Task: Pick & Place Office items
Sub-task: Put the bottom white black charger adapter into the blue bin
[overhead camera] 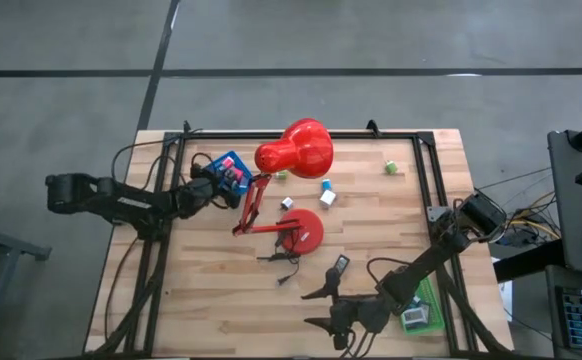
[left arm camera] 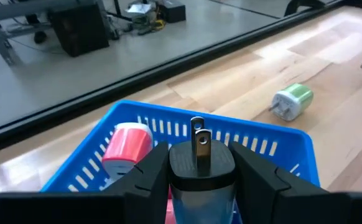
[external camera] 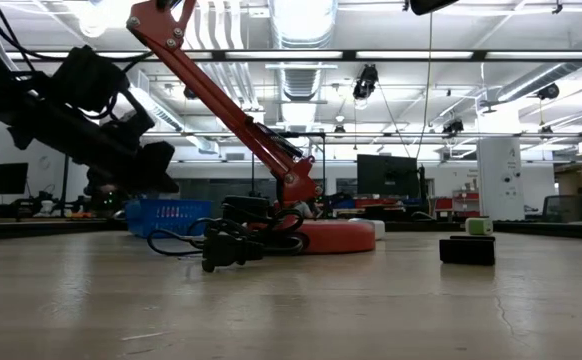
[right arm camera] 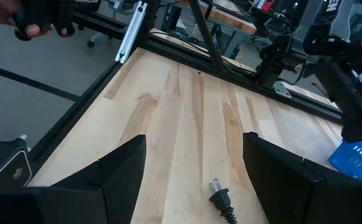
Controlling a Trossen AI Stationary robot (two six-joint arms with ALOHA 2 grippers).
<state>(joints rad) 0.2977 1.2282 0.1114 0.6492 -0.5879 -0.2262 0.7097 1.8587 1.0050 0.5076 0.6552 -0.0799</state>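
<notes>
Left gripper [left arm camera: 199, 180] pinches a dark plug adapter [left arm camera: 201, 163] right over the blue basket [left arm camera: 280, 142], probably poised to drop it; right gripper [right arm camera: 193, 180] waits spread.

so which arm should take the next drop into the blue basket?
Left. Its gripper already holds a plug adapter right above the blue basket, where a pink block lies. The right gripper is open, empty, and at the table's opposite side.

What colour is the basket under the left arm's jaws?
Blue, a slatted plastic basket; the left wrist view shows it best.
</notes>
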